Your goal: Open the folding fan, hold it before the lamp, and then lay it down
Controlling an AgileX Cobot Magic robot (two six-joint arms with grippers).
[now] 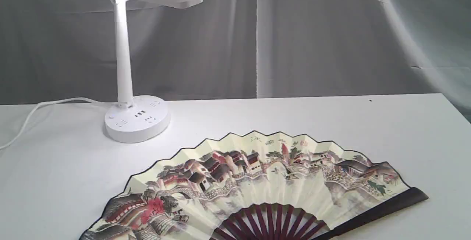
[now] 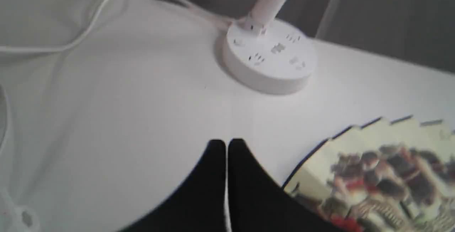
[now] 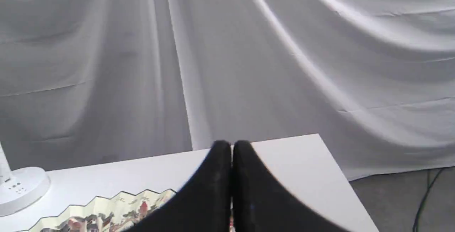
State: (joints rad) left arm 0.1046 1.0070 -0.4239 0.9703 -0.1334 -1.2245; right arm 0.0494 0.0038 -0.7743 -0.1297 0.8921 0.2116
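I see the folding fan (image 1: 257, 181) spread fully open, flat on the table (image 1: 331, 122), at four o'clock from the lamp (image 1: 123, 63). My left gripper (image 2: 226, 143) and right gripper (image 3: 231, 145) are pinched closed, empty. I judge nothing remains.
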